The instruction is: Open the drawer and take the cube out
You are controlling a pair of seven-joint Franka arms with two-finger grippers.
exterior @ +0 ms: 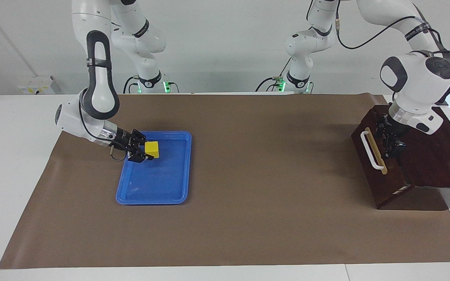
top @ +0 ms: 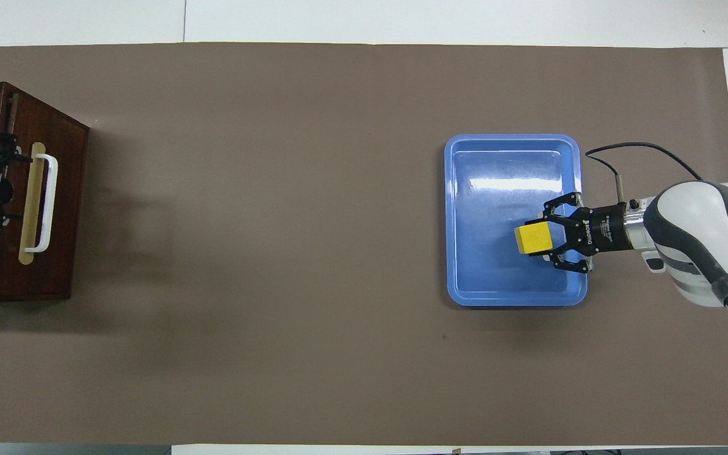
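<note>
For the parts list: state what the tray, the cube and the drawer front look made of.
Tray: likely plastic, glossy blue with glare streaks.
Cube: matte yellow, material unclear.
Drawer front: dark wood, faint grain; white handle smooth, perhaps plastic or painted metal.
</note>
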